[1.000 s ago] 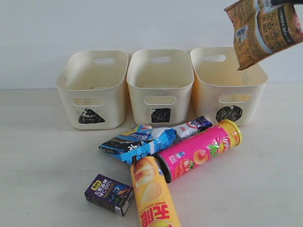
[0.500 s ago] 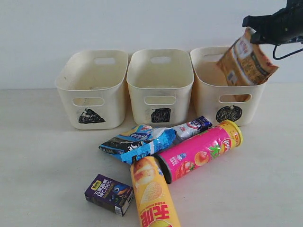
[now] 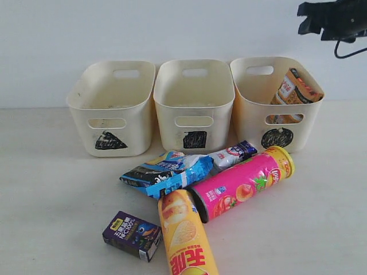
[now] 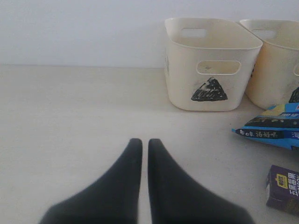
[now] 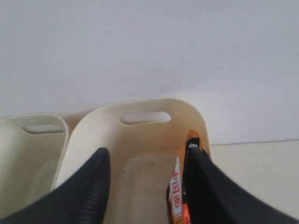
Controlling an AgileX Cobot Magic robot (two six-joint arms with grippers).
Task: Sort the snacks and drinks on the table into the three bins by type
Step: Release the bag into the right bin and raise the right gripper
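Lay's logo [image 3: 274, 172] on pink chip cylinder [image 3: 238, 188]

Soft, even light is washing the table [image 3: 51, 200], throwing faint shadows, while the right gripper [image 5: 148, 156] is looking blurred.

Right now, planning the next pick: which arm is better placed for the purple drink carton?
Left, probably: the left gripper hangs low near the purple carton; the right gripper is open, high above the circle bin.

left gripper [image 4: 144, 142]: fingers [image 4: 124, 179] nearly together (thin slit, nothing held) above table [image 4: 70, 116] | far: triangle bin [image 4: 187, 74], second bin [image 4: 273, 74] just beside | nearer: blue-black bag [image 4: 271, 128] | nearest: purple carton [image 4: 283, 189]
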